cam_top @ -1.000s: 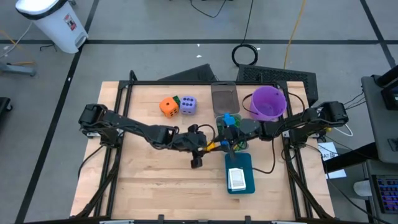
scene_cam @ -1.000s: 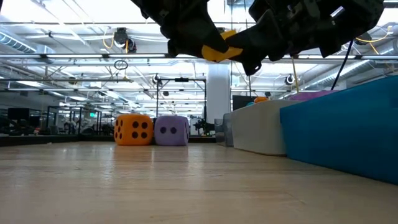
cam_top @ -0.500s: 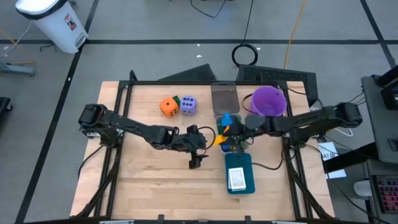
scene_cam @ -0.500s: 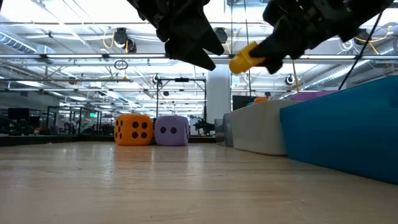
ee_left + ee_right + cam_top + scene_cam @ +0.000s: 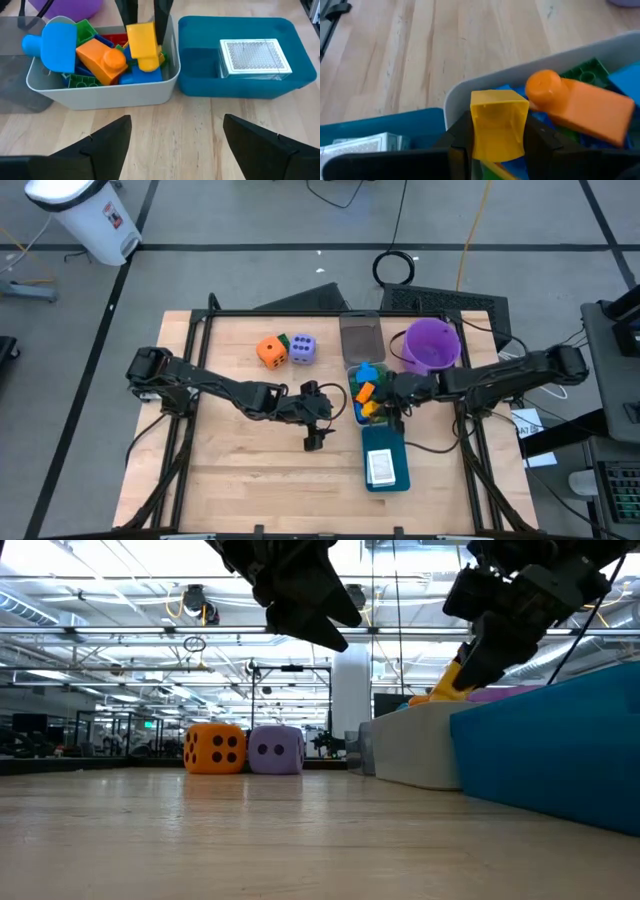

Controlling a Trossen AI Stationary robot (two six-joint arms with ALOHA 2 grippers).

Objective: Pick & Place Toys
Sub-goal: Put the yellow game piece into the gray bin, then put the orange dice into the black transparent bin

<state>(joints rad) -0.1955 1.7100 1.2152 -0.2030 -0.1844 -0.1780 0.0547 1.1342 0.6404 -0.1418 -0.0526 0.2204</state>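
Right pincer [image 5: 144,25] clamps a yellow block [image 5: 141,44] between its fingers, held just over the grey bin [image 5: 100,95]; the left wrist view shows it hanging above the bin's edge nearest the teal tray [image 5: 200,85], and the right wrist view confirms the block [image 5: 497,130] squeezed on both sides. Left pincer [image 5: 318,428] sits mid-surface, at about 9 o'clock from the bin, fingers spread wide and holding nothing. High view only shows the bin as a jumble of colours [image 5: 366,392]; the left wrist view resolves the contents: a blue block [image 5: 56,44], an orange block [image 5: 100,60], green pieces [image 5: 85,31] and a bit of red underneath. The tray holds one white card stack [image 5: 254,57], seen from above at 6 o'clock of the bin [image 5: 381,468]. Low and high views both give the dice faces: orange die [image 5: 214,749] touching the lavender die [image 5: 275,751], both on the surface [image 5: 250,840] at 10 o'clock from the bin. Purple bucket [image 5: 432,345] sits at 1 o'clock of the bin; contents not visible.
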